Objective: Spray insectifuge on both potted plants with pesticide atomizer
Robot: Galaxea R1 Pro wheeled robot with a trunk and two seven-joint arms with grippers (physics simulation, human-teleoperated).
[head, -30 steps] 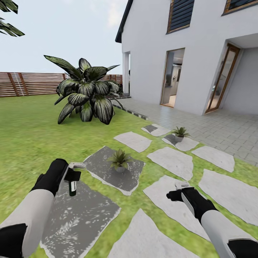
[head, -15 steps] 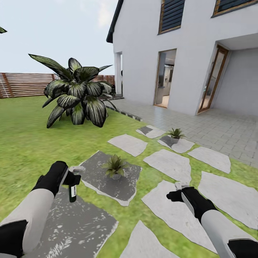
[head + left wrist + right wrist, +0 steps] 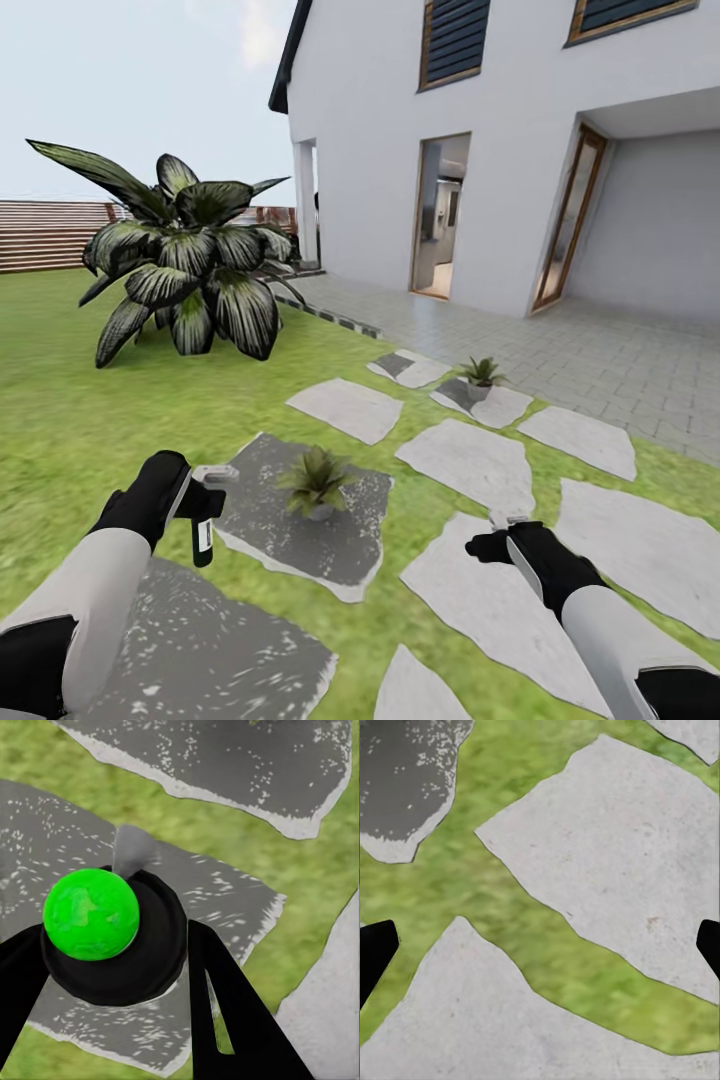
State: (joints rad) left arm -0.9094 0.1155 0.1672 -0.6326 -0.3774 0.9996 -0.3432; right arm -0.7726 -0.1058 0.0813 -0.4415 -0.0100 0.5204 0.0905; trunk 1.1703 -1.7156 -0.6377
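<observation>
My left gripper [image 3: 203, 500] is shut on the pesticide atomizer [image 3: 203, 541]; its dark body hangs down and its pale nozzle head points toward the near potted plant [image 3: 318, 482]. That plant stands on a darkened, speckled stone slab [image 3: 350, 530], a short way right of the nozzle. In the left wrist view the atomizer [image 3: 91, 915] appears end-on as a green disc on a black round body between my black fingers [image 3: 225, 1012]. The second potted plant [image 3: 481, 375] stands farther off on a pale slab. My right gripper [image 3: 507, 521] hangs open and empty over the slabs, its fingers [image 3: 375, 952] wide apart.
A big dark broad-leaved plant [image 3: 180, 265] grows on the lawn at the left. A white house [image 3: 500, 150] with open doorways and a paved patio [image 3: 620, 365] lies ahead and right. A brown slatted fence [image 3: 45, 235] closes the far left.
The whole view has drifted: the big plant, house and slabs have slid left, so the camera moved. Both arms keep their places in view, the atomizer still held.
</observation>
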